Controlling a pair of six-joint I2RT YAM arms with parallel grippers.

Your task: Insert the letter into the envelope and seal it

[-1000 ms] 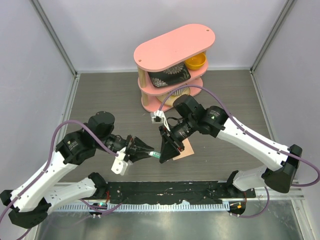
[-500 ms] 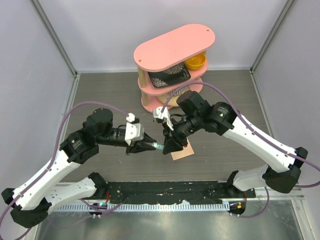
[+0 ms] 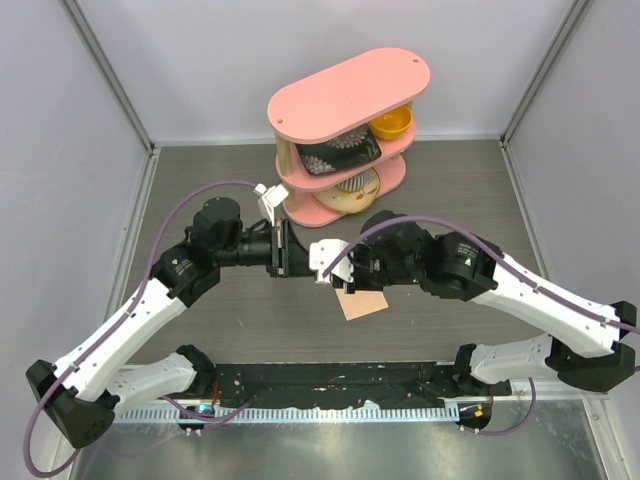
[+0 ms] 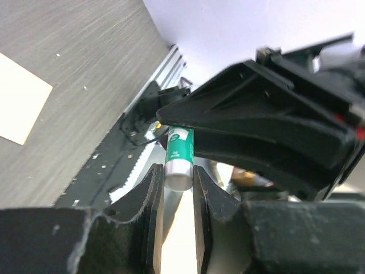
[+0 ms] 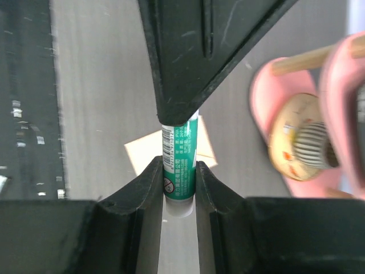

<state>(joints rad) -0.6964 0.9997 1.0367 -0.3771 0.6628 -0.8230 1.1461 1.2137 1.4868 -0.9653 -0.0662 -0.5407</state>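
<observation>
A green glue stick is held between both grippers above the table. My left gripper is shut on its pale cap end. My right gripper is shut on its green body. In the top view the two grippers, left and right, meet tip to tip and hide the stick. A peach-tan envelope lies flat on the table under the right arm. It also shows behind the stick in the right wrist view and as a pale sheet in the left wrist view. No separate letter sheet shows.
A pink three-tier shelf stands at the back with a yellow bowl, a dark patterned plate and a striped bowl. A black rail runs along the near edge. Grey walls enclose the table.
Both grippers have moved away from the near edge toward the shelf with the glue stick. The right wrist has swung to point left. The envelope, partly covered before, lies more exposed.
</observation>
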